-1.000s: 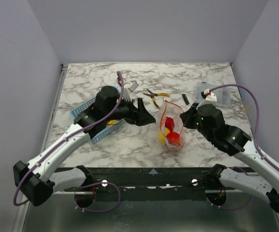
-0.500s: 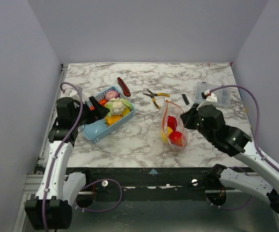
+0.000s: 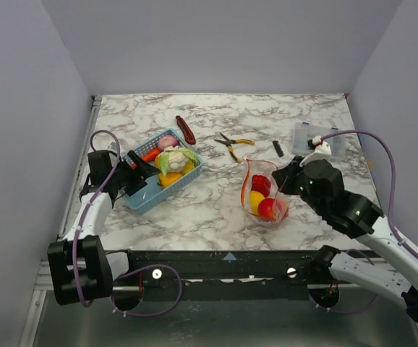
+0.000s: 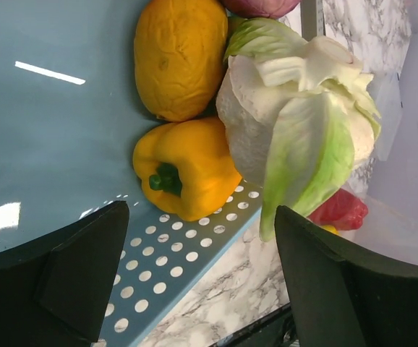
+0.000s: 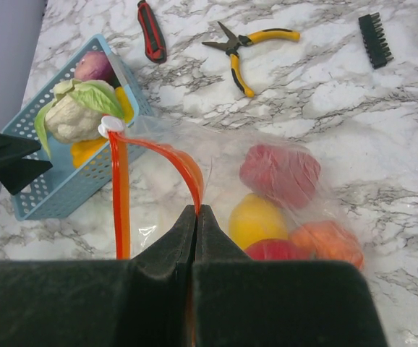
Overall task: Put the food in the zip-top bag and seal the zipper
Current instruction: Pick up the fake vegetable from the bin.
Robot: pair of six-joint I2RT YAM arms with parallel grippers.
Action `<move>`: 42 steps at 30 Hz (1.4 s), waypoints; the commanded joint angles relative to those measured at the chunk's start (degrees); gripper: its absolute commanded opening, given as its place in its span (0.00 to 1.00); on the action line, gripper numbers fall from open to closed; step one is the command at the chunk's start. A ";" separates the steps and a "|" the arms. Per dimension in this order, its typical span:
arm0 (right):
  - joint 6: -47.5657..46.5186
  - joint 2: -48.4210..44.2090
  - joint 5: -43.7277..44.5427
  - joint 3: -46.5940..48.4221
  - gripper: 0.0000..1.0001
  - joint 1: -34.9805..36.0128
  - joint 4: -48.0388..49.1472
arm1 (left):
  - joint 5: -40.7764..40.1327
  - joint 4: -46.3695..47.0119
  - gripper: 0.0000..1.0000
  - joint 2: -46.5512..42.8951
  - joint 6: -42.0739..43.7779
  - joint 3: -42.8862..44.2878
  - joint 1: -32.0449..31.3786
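Observation:
The zip-top bag (image 3: pixel 265 196) lies at centre right with its mouth open; red (image 5: pixel 280 173), yellow (image 5: pixel 256 220) and orange (image 5: pixel 328 242) food sit inside. My right gripper (image 3: pixel 285 181) is shut on the orange-red zipper (image 5: pixel 173 155) at the bag's mouth, as the right wrist view (image 5: pixel 197 213) shows. My left gripper (image 3: pixel 144 173) is open and empty over the blue basket (image 3: pixel 142 201). The left wrist view (image 4: pixel 202 210) shows a yellow pepper (image 4: pixel 187 170), an orange fruit (image 4: pixel 180 54) and the cauliflower (image 4: pixel 267 130) just beyond its fingers. A carrot (image 3: pixel 150 154) and a purple onion (image 3: pixel 168 142) also lie in the basket.
A red-handled knife (image 3: pixel 186 130), yellow-handled pliers (image 3: pixel 232 144) and a black bit strip (image 3: pixel 277 148) lie behind the bag. A rigid clear box (image 3: pixel 317 137) stands at the back right. The zipper's white slider (image 5: pixel 111 126) sits at the strip's far end.
My left arm has swung back from beside the bag to the left, over the basket's near end. The bag has shifted slightly toward the front right with my right gripper.

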 commanded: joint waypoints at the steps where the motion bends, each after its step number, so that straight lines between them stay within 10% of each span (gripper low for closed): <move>1: 0.65 -0.18 -1.35 -0.52 0.00 0.19 2.26 | -2.26 4.88 0.83 2.05 0.21 -1.99 -0.94; 22: -0.27 1.40 -1.97 1.55 0.00 0.19 2.08 | -3.57 22.83 0.76 13.91 -5.36 -6.34 -7.53; 42: -0.12 1.50 -2.39 0.96 0.00 0.26 2.49 | -4.48 21.48 0.10 5.43 -8.13 -6.27 -7.71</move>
